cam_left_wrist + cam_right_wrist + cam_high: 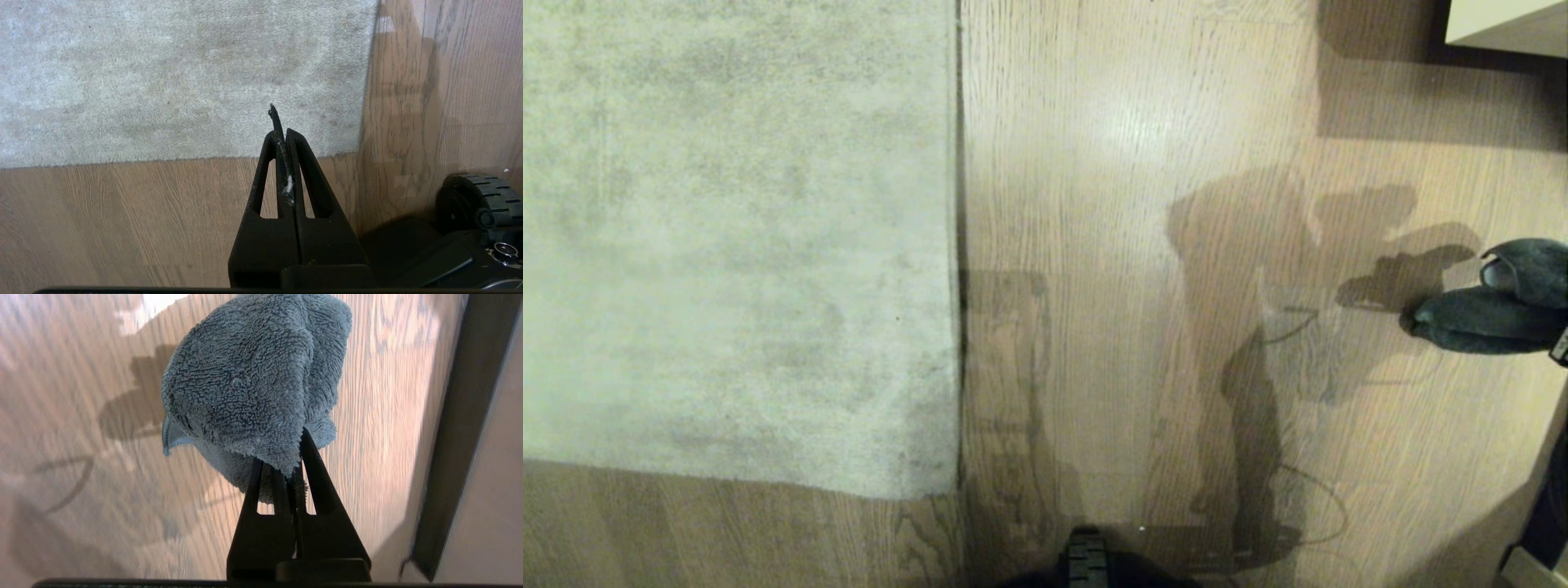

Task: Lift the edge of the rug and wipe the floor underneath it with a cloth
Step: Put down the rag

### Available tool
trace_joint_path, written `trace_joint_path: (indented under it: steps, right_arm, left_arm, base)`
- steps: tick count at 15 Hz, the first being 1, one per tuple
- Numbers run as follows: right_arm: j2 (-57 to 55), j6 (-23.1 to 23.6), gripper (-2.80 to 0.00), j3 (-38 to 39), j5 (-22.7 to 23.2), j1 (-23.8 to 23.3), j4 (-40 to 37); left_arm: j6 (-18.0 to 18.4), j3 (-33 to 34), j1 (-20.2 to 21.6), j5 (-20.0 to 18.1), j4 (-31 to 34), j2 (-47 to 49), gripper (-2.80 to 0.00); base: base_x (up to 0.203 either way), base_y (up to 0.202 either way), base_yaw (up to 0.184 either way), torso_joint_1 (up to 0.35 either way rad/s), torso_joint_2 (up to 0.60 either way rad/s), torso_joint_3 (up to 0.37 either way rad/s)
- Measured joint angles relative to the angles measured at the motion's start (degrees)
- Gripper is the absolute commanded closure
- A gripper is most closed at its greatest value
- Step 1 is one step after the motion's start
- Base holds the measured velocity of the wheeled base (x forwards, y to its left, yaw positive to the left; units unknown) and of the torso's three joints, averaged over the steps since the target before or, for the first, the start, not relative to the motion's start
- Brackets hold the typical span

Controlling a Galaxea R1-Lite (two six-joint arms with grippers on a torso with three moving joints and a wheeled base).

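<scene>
So, biggest item first: the rug (735,245) lies flat across the left of the head view, its rug edge (958,245) running straight up the picture to a square corner (947,490) near the robot's base, all of it flush on the floor (1111,245). The rug is not lifted yet, so my read is the task has barely started. Main risk is that edge: thin border, no visible gap underneath, so fingertips could skate over the pile or dig into the planks instead of getting under it. The rug is also big, so a lifted corner will likely be heavy and could slip out or flop back onto the wiping arm. Next, the left gripper (282,122) hangs above the floor just short of the rug corner, jaws pressed together with nothing held; a bit of pale lint sticks in the seam. It has to open before it can pinch the border, and a closed approach would only shove the rug. Smallest, the cloth (253,384): the right gripper (286,473) is clamped on one small corner of it, the rest bunched and hanging free, well off to the right of the rug edge in the head view (1494,302). A corner pinch like that could pull loose under wiping friction, or the bunch could drag and fold rather than wipe flat.
</scene>
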State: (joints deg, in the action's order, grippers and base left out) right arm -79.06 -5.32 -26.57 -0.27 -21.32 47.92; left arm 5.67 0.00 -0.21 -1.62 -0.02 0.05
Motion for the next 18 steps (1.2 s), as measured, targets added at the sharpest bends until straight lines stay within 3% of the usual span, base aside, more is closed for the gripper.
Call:
trace_joint_path:
  steps: [5,12,13,18]
  right_arm:
    - [-8.7,0.26,0.0,-9.47,0.02,-0.28,-0.42]
    - [-19.89,0.35,0.0,-14.63,0.01,-0.45,2.8]
    - [-20.97,0.32,-2.8,-15.24,0.0,-0.48,2.97]
    - [-23.86,0.33,-2.8,-17.25,0.0,-0.48,2.96]
  left_arm:
    - [0.02,0.0,0.0,-0.02,-0.02,0.0,0.0]
    - [0.02,0.0,0.0,0.01,0.0,0.0,0.0]
    - [0.02,0.0,0.0,0.0,0.0,0.0,0.0]
    - [0.0,0.0,0.0,-0.02,-0.02,0.0,0.0]
  base:
    - [0.0,0.0,0.0,0.0,0.0,0.0]
    - [0.0,0.0,0.0,0.0,0.0,0.0]
    - [0.0,0.0,0.0,0.0,0.0,0.0]
    - [0.0,0.0,0.0,0.0,0.0,0.0]
